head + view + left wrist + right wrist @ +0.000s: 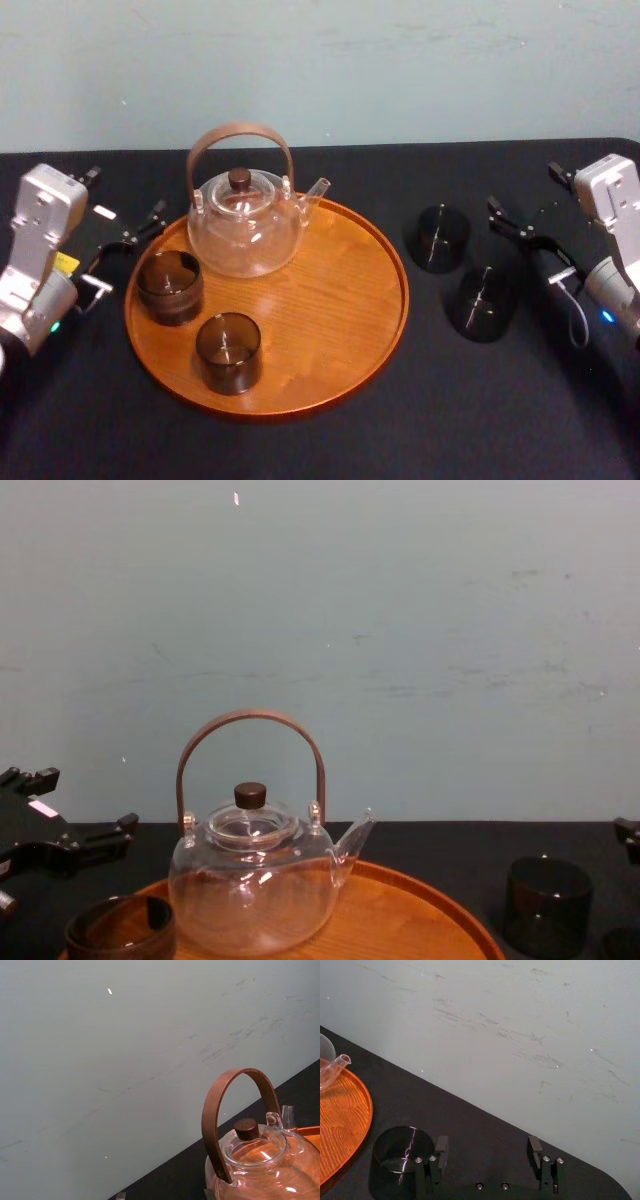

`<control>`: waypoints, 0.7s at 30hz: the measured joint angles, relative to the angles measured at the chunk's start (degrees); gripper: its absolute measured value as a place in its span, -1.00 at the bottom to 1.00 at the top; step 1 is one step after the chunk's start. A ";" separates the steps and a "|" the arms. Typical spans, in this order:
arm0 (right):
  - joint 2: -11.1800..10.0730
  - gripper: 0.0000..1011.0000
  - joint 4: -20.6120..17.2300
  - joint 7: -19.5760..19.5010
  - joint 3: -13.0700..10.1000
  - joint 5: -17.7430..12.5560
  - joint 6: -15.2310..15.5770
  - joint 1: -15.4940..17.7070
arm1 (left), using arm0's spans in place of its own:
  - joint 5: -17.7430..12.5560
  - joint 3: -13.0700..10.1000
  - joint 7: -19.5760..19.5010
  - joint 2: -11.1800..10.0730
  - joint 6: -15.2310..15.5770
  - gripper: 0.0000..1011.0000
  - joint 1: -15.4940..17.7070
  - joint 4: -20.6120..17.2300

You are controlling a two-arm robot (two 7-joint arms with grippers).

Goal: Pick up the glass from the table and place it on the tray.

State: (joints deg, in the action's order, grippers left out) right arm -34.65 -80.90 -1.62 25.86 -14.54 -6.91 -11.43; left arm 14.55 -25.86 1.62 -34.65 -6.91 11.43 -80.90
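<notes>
Standing beside the right gripper (487, 1142) is a glass (400, 1152).

A lab-like test bench: matte black table (500, 420) set against a bare, scuffed pale-green wall (400, 70)

Behind everything you've got a plain, pale grey-green wall (450, 600), evenly lit, streaked with faint dark scuffs (515, 1035) and dotted with a few tiny white flecks (109, 991).

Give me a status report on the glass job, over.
Left gripper open beside tray; right gripper open near two table glasses. Teapot, two other glasses on tray. Path looks clear.
</notes>
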 joint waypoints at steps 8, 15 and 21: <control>0.00 0.98 0.00 0.00 0.00 0.00 0.00 -0.01 | 0.00 0.00 0.00 0.00 0.00 0.98 0.00 0.00; 0.00 0.98 0.00 0.00 0.00 0.00 0.00 0.00 | 0.00 0.00 0.00 0.00 0.00 0.98 0.00 0.00; 0.00 0.98 0.00 0.00 0.00 0.00 0.00 0.00 | 0.00 0.00 0.00 0.00 0.00 0.98 0.00 0.00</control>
State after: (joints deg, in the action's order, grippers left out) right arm -34.65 -80.90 -1.62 25.86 -14.55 -6.91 -11.43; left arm 14.55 -25.86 1.62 -34.65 -6.91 11.43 -80.90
